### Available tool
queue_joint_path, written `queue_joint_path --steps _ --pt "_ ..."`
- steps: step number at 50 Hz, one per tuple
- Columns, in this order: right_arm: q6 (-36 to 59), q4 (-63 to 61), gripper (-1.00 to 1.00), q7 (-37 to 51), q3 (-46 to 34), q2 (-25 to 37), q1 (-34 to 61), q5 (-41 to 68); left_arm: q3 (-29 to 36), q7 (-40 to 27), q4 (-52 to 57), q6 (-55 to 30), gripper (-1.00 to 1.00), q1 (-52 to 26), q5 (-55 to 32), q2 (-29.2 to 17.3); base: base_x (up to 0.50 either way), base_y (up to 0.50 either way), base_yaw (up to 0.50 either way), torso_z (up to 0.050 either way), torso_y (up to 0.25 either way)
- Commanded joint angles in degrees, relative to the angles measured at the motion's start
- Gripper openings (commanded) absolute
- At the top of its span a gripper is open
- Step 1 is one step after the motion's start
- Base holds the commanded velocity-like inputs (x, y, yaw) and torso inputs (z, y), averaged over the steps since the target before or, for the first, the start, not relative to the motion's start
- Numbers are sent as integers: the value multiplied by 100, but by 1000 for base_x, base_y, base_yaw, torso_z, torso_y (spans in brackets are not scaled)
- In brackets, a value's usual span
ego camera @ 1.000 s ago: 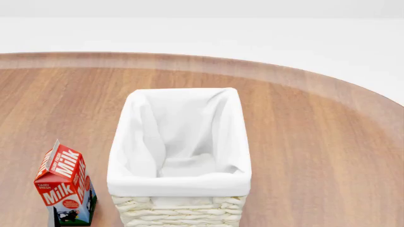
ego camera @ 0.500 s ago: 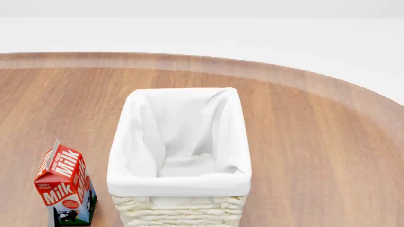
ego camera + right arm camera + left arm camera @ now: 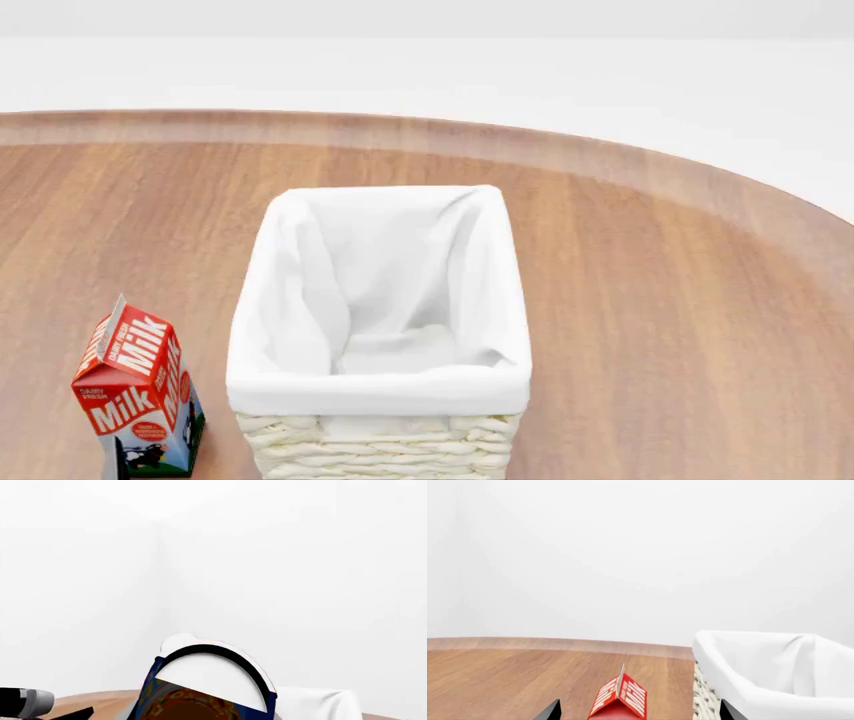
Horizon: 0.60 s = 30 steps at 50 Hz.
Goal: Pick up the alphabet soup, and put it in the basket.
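Filling our right wrist view, the alphabet soup (image 3: 207, 692) seems carried basketward — basket (image 3: 380, 395) unloaded; both fingers' spread we cannot tell.

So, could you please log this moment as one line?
blue-yellow soup can: close before right wrist camera, grasp unclear | cream wicker basket: empty | red milk carton: upright beside basket | left gripper: open

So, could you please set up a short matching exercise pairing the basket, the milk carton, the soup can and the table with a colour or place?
Things:
1. basket
2. milk carton
3. alphabet soup
4. table

Descriptions:
A. brown wood, curved far edge
B. red top, to the robot's left of the basket
C. white cloth lining, nothing inside
D. blue label, seen only by the right wrist camera

Pairs: 1-C, 2-B, 3-D, 4-A
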Motion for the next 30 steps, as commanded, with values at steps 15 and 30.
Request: queue_joint_path --steps 15,30 --pt "4057 -2466 -100 1658 397 239 2051 98 8 -11 -46 36 100 -32 -43 -20 0 0 0 0 0" --pt "7435 -2504 -100 2791 466 -150 4886 1433 34 -6 -78 34 100 -55 -62 -29 0 0 0 0 1"
